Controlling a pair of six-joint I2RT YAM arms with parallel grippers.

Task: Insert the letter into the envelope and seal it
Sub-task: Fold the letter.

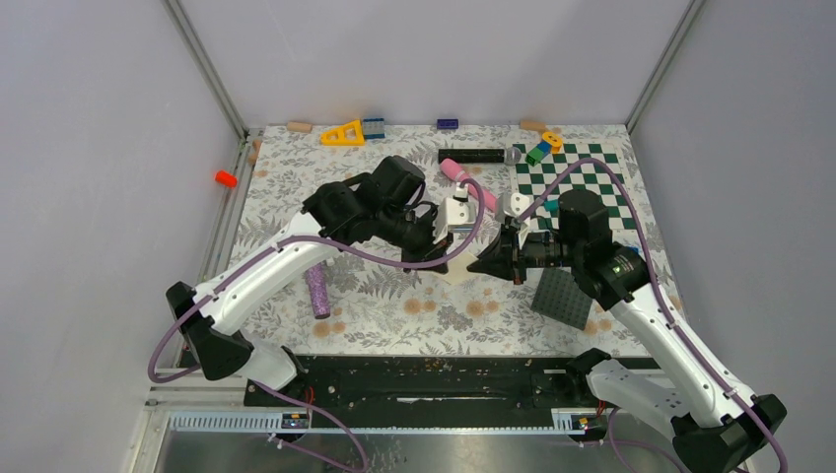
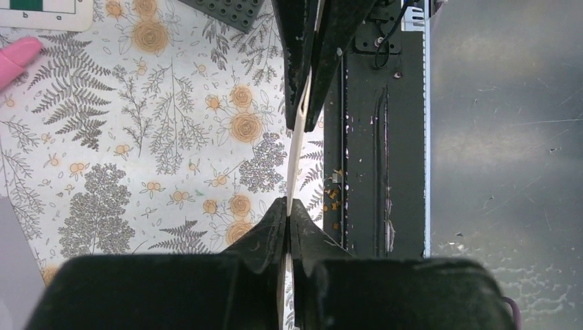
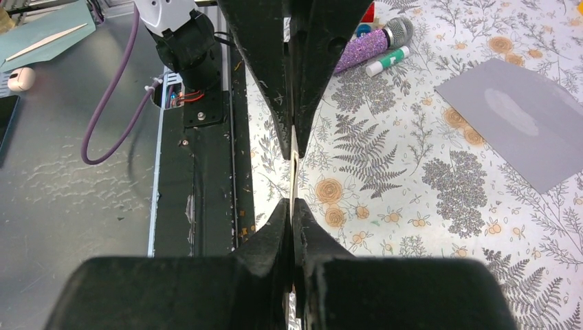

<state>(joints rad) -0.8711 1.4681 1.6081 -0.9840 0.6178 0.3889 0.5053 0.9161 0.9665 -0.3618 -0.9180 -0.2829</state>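
The left gripper (image 2: pixel 287 206) and the right gripper (image 3: pixel 291 205) are both clenching the same thing. Each is pinching one end of the tan, parchment-like paper letter (image 2: pixel 295 168), which is hanging in the air between them above the near part of the table and showing only its thin edge to both wrist cameras. Seen this way the sheet is looking very thin, so I am judging it light and floppy, and liable to crease or tear if the arms pull apart or twist against each other. Gripping it at opposite edges, as here, is giving it enough tension to steer. The flat light grey paper envelope (image 3: pixel 522 124) is lying on the fern-and-flower printed tablecloth (image 1: pixel 394 305), apart from the letter on its far side; its flap is not making itself out. It is probably going to slide on the cloth, so it may need pinning while the letter goes in. A dark grey studded square plate (image 1: pixel 562 296) is lying by the right arm, a green-and-white checkerboard (image 1: pixel 592 182) is sitting behind it, and plain pale grey walls (image 1: pixel 424 59) are enclosing the table.
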